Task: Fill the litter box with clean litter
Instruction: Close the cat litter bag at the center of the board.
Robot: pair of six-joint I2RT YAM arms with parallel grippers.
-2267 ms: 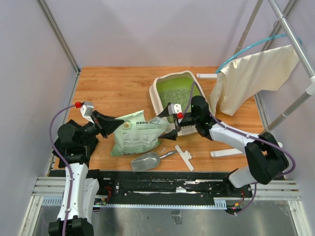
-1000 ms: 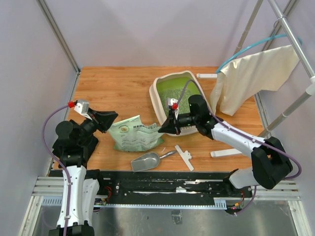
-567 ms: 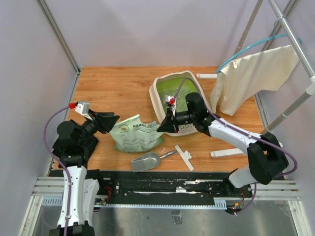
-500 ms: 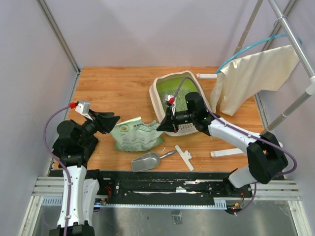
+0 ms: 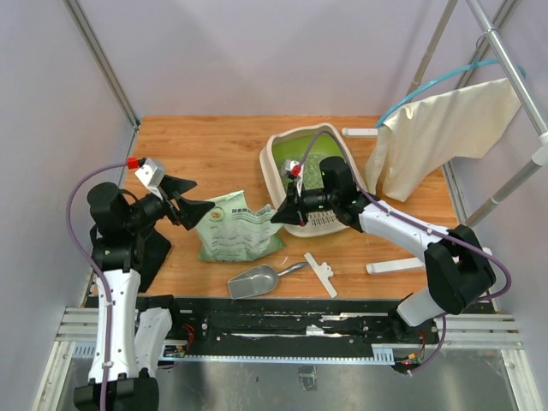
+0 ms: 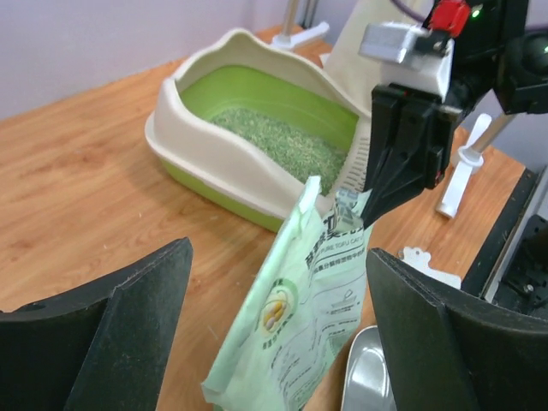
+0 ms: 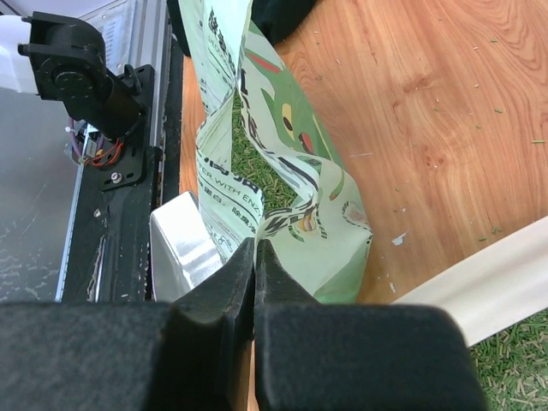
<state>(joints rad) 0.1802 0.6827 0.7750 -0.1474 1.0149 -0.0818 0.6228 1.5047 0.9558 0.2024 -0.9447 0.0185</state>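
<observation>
Left tool (image 5: pixel 193 196): released, jaws spread wide, just beside the light green printed plastic bag (image 5: pixel 233 238) lying on the wooden surface (image 5: pixel 197 145). Right tool (image 5: pixel 278 216): clenched on bag's upper corner. Cream-white, green-lined plastic litter box (image 5: pixel 272 175) stands just behind, holding pale green-grey granular litter (image 5: pixel 315 163).

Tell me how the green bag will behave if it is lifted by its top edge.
Probably floppy: the bag creases and folds where the right jaws pinch it. Likely bottom-heavy: its lower part lies slumped on the table. Tilting may spill the litter seen in its open mouth.
</observation>
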